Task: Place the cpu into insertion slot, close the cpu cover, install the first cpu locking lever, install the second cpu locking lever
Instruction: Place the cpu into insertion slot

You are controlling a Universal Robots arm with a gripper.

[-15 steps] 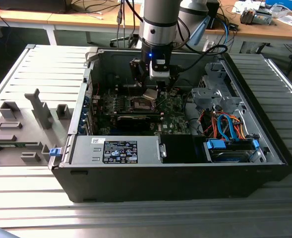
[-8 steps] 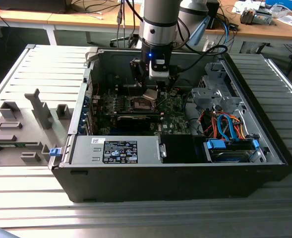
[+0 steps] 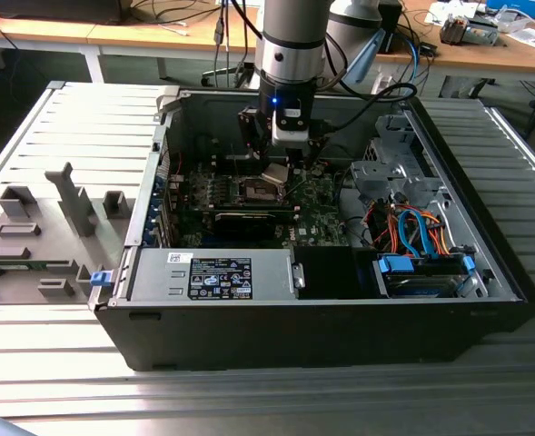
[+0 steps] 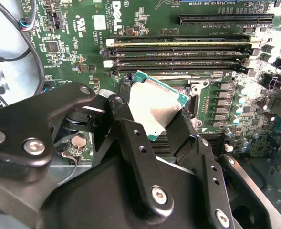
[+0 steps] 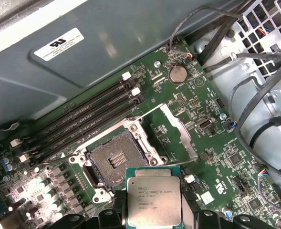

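In the exterior view the tool (image 3: 279, 166) hangs inside the computer case (image 3: 340, 318), clamped on the cpu (image 3: 274, 174). In the second wrist view its fingers (image 4: 127, 121) pinch the tilted cpu (image 4: 154, 107) near the memory slots (image 4: 178, 47). In the first wrist view the cpu (image 5: 153, 202) is near the insertion slot (image 5: 115, 160), whose cpu cover (image 5: 176, 131) stands open.

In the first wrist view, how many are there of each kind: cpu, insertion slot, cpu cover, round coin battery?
cpu: 1
insertion slot: 1
cpu cover: 1
coin battery: 1
Total: 4
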